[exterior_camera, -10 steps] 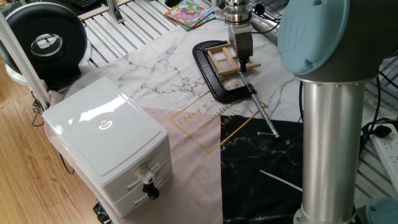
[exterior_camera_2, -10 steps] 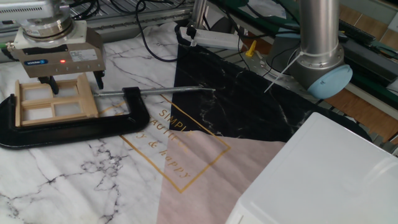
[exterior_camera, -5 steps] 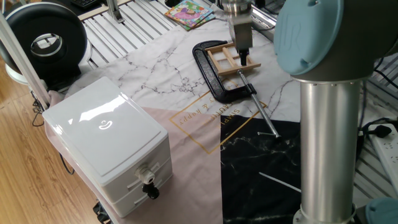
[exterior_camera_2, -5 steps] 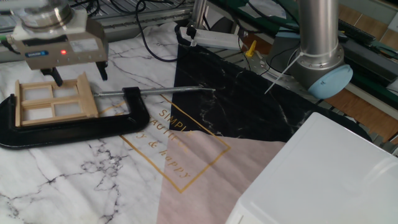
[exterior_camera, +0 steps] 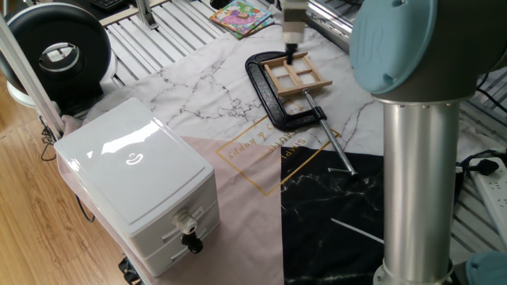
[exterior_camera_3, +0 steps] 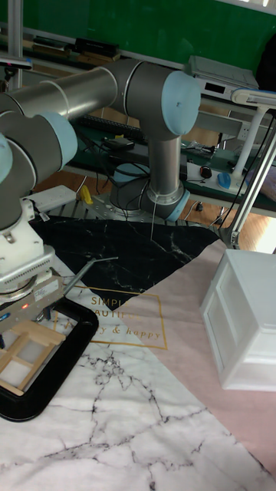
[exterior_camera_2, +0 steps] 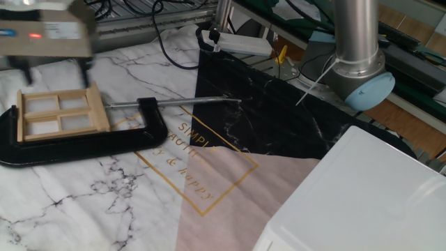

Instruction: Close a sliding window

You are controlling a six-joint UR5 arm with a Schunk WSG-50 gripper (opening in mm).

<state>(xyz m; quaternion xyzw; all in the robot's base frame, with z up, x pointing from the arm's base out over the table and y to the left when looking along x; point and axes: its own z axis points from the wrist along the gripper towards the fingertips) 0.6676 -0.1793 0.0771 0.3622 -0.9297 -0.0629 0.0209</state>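
The end effector [exterior_camera_2: 54, 68], fingers apart and holding nothing, hangs above the far edge of the miniature sliding window [exterior_camera_2: 59, 113], which lies clamped in a black C-clamp [exterior_camera_2: 150, 118] on the marble-patterned worktop [exterior_camera_2: 104, 188].

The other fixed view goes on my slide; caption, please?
Gripper above the wooden sliding window, which a black C-clamp holds on the marble-print cloth.

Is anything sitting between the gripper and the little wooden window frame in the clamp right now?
Nothing visible does. The two-finger gripper hangs just above the far end of the small light-wood sliding window, with only air between them. The black metal C-clamp wraps the frame's sides, not its top.
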